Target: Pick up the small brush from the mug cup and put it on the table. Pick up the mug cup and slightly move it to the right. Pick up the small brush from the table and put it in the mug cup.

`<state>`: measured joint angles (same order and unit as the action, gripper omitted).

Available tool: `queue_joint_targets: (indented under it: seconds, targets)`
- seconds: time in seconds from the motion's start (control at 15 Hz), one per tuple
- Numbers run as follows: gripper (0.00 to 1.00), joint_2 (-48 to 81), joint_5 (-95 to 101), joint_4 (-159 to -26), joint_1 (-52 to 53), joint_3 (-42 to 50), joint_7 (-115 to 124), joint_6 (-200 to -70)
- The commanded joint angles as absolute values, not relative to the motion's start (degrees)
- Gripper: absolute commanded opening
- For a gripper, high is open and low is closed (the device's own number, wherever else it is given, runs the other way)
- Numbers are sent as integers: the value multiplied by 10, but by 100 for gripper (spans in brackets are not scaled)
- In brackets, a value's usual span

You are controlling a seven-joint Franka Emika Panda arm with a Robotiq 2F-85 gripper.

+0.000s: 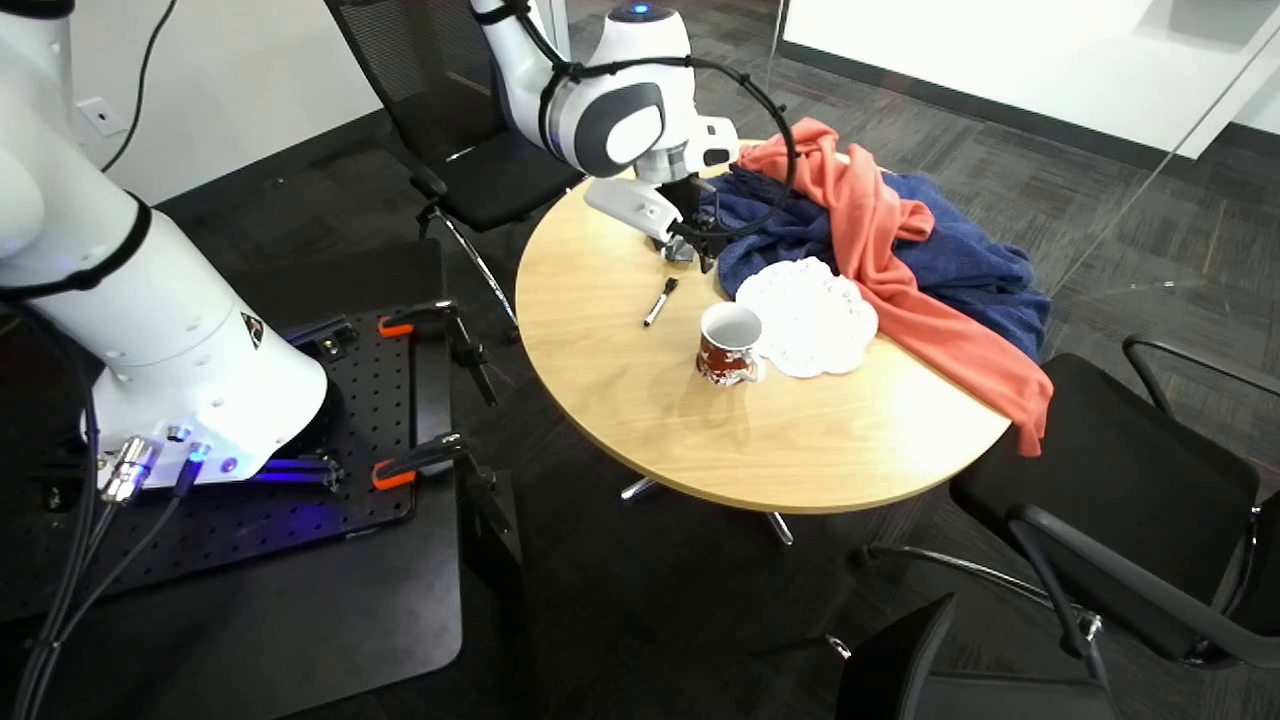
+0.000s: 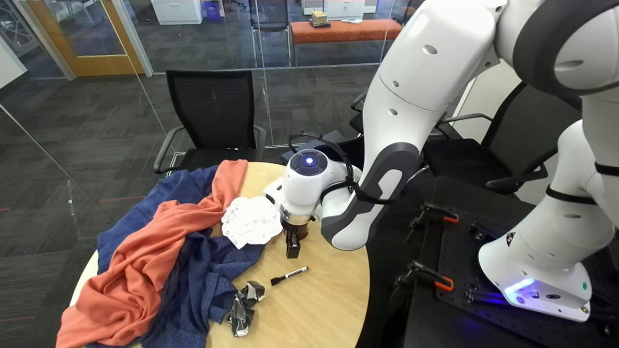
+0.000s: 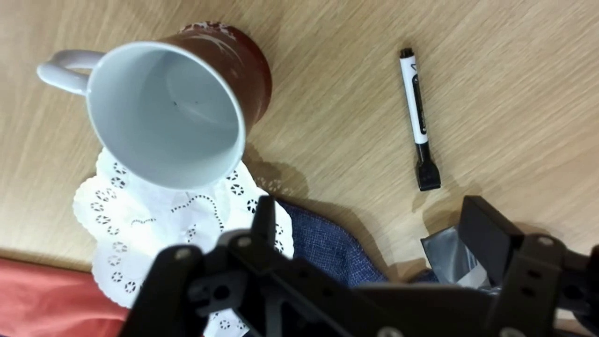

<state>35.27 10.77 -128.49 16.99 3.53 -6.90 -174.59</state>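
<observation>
The small brush (image 1: 660, 302) is a slim white stick with black ends. It lies flat on the table (image 1: 600, 350) and also shows in an exterior view (image 2: 289, 275) and the wrist view (image 3: 416, 112). The mug cup (image 1: 714, 364), dark red with a pale inside, stands upright on the table near the brush. In the wrist view the mug cup (image 3: 234, 70) looks empty, handle to the left. In an exterior view it is mostly hidden behind the gripper (image 2: 292, 251). My gripper (image 3: 369, 210) is open and empty above the table, apart from brush and mug.
A white lace doily (image 1: 810, 320) lies beside the mug. A navy cloth (image 2: 208, 275) and a coral cloth (image 2: 140, 270) cover one side of the table. A crumpled dark shiny wrapper (image 2: 242, 309) lies by the navy cloth. Black chairs (image 1: 1120, 480) stand around the table.
</observation>
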Motion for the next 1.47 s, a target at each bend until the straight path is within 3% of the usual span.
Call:
queue_joint_targets:
  seconds: [0.0, 1.4]
  targets:
    - [100, 352, 118, -1284, 165, 31, -62, -1744]
    - [100, 520, 150, -1148, 118, -42, -157, -1710]
